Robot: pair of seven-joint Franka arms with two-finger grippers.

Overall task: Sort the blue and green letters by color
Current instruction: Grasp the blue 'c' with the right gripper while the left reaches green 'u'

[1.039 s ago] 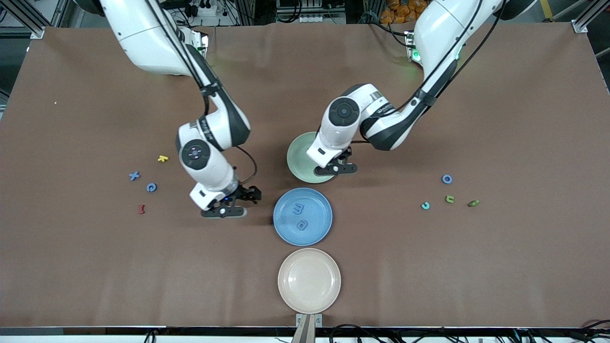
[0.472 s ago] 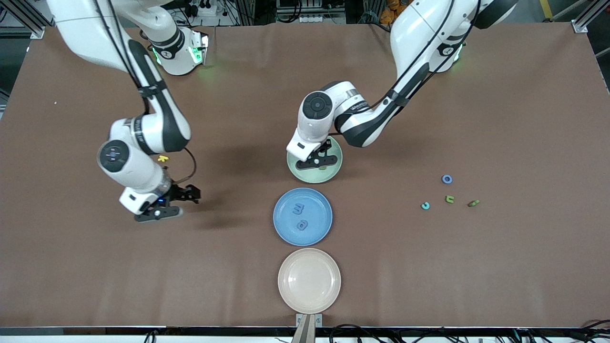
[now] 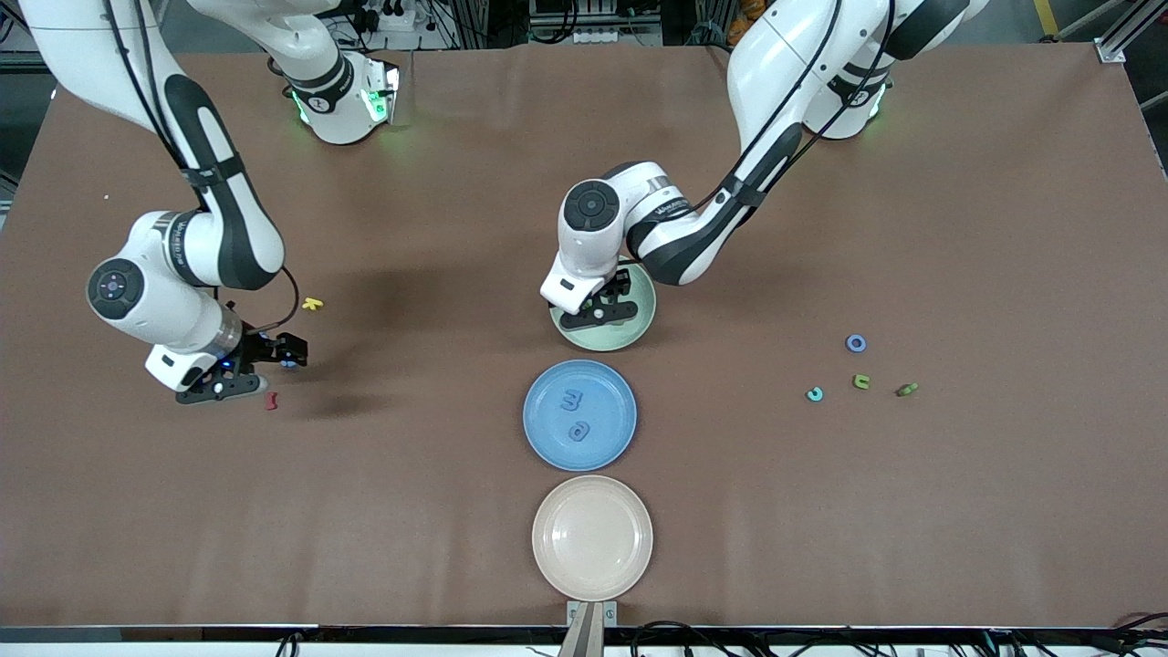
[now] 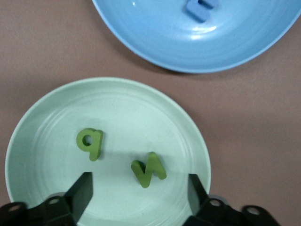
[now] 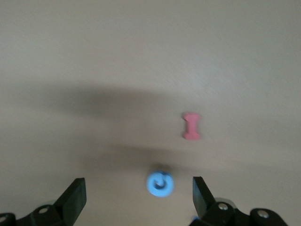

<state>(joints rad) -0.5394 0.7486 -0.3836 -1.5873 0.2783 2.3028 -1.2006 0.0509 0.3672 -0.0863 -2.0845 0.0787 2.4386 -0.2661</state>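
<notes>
Left claw [image 4: 136, 188] is seen spread over green plate [image 3: 639, 315], frame centre; two green letters [image 4: 148, 169] lie in it. Right claw [image 5: 138, 197] is spread above blue letter [image 5: 160, 183], frame left, counter [image 3: 912, 511].

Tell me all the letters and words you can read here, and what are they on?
"q": green piece, on the green plate.
"N": second green piece, on the same plate.
"I": dark red piece, on the table.
Blue pieces on the blue plate: too unclear to read.
Print on the left arm: too small to read.
</notes>
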